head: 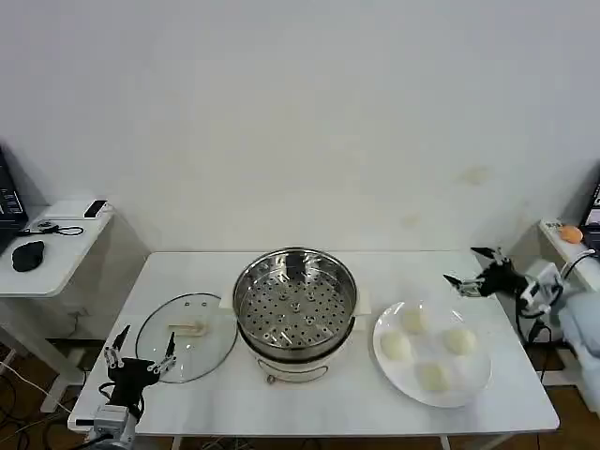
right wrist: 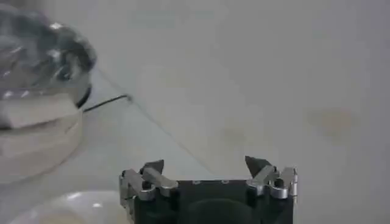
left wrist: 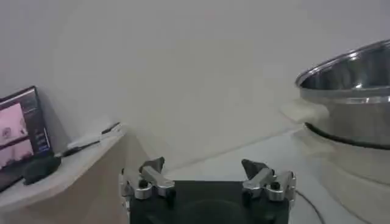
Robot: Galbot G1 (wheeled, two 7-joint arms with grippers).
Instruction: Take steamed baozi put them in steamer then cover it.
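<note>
So here's where we're at: the round shiny stainless-steel steamer [head: 295, 314] with its perforated tray sits mid-desk [head: 328, 403], open and with nothing in it, so our guess is loading hasn't started. The four smooth cream-white steamed baozi [head: 427, 347] are all on the flat white plate [head: 469, 389] just to the steamer's right, which puts them handy for our right gripper [head: 473, 270]. That one hovers just past the plate's far edge, above the desk, fingers spread wide and holding nothing (touching nothing either, as far as we can tell). The round clear glass cover [head: 187, 336] with the white oblong handle lies flat on the desk just left of the steamer, touching or nearly touching its side, parked out of the way until the buns are in. Our left gripper [head: 141, 352] sits at the near left of the desk by the cover's edge, fingers also wide open and empty. Looks to us like the right arm goes first, down onto a bun.
</note>
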